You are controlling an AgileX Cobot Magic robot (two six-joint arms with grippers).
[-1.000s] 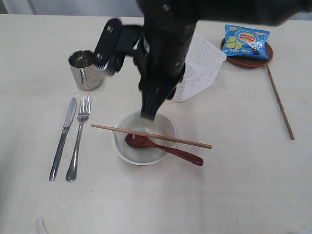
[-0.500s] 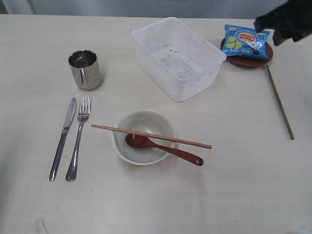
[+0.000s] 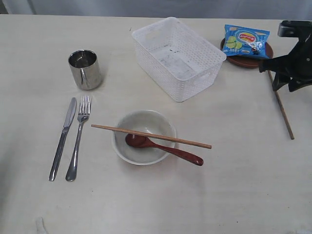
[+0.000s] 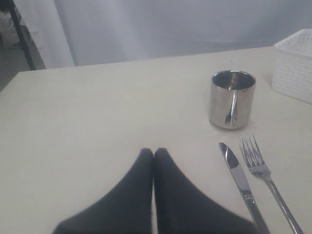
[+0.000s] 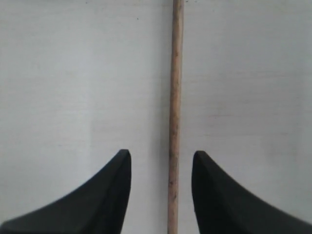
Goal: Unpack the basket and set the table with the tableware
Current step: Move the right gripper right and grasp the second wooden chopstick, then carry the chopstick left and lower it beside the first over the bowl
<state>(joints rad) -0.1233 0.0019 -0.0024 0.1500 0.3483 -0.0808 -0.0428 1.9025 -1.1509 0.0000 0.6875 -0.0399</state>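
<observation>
The white basket (image 3: 195,84) stands empty at the back of the table (image 3: 234,190). A steel cup (image 3: 85,69), knife (image 3: 62,139) and fork (image 3: 79,138) lie at the left. One chopstick (image 3: 151,136) and the reddish spoon (image 3: 165,150) rest across the pale bowl (image 3: 127,146). The second chopstick (image 3: 282,107) lies at the far right, and my right gripper (image 3: 284,85) hangs over its far end. That chopstick (image 5: 175,97) runs between the open fingers (image 5: 117,185), apart from both. My left gripper (image 4: 154,152) is shut and empty, near the knife (image 4: 239,175) and cup (image 4: 232,99).
A blue snack bag (image 3: 246,41) lies on the small brown plate (image 3: 243,62) at the back right, just behind my right gripper. The basket's corner (image 4: 295,66) shows in the left wrist view beyond the fork (image 4: 263,175).
The dark arm that covered the basket a second ago has swung away to the right. My right gripper now sits over the right-hand chopstick. No tableware has moved.
</observation>
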